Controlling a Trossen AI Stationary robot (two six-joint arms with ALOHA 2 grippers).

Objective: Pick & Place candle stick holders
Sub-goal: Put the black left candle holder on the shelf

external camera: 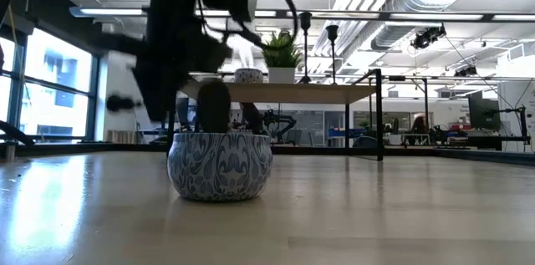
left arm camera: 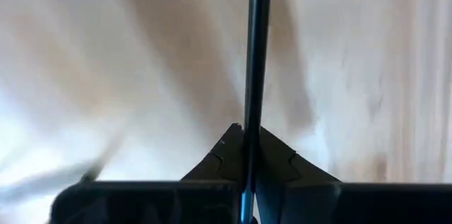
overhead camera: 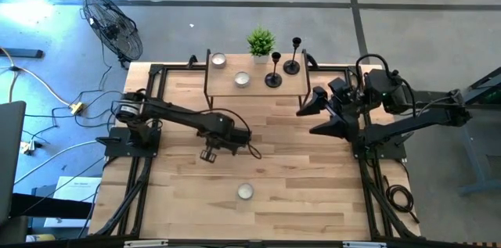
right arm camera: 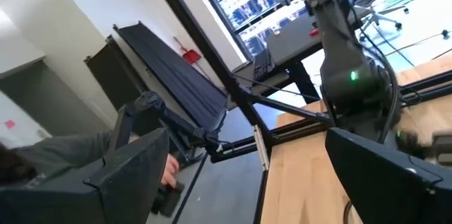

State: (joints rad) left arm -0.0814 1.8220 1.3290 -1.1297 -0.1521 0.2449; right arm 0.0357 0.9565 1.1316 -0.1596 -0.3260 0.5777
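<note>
In the high view the left gripper (overhead camera: 208,155) hung over the middle of the wooden desk (overhead camera: 313,193), a little left of centre in the frame, at the end of an arm reaching in from the left edge. Its jaws were clamped together on the thin stem of a candle stick holder (left arm camera: 252,97). In the left wrist view the stem ran straight between the two dark fingers (left arm camera: 282,164), with the holder's rounded end at the top of the frame against the pale desk surface.

Two more candle stick holders stood upright on the small raised shelf (overhead camera: 227,88) at the upper middle of the high view: one (overhead camera: 273,72) toward the shelf's front right, the other (overhead camera: 293,59) just beyond it at the right end. A potted plant (overhead camera: 261,44) sat at the shelf's back edge, and two tealights lay on the shelf to its left, one (overhead camera: 218,59) near the back, one (overhead camera: 242,79) nearer the front. A third tealight (overhead camera: 246,192) rested on the desk in the lower middle of the frame, below the left gripper.

The right gripper (overhead camera: 313,115) waited at the right of the desk, raised, its jaws spread wide apart and holding nothing.

In the low view a blue-patterned tin (external camera: 220,165) stood in the foreground on the desk.
</note>
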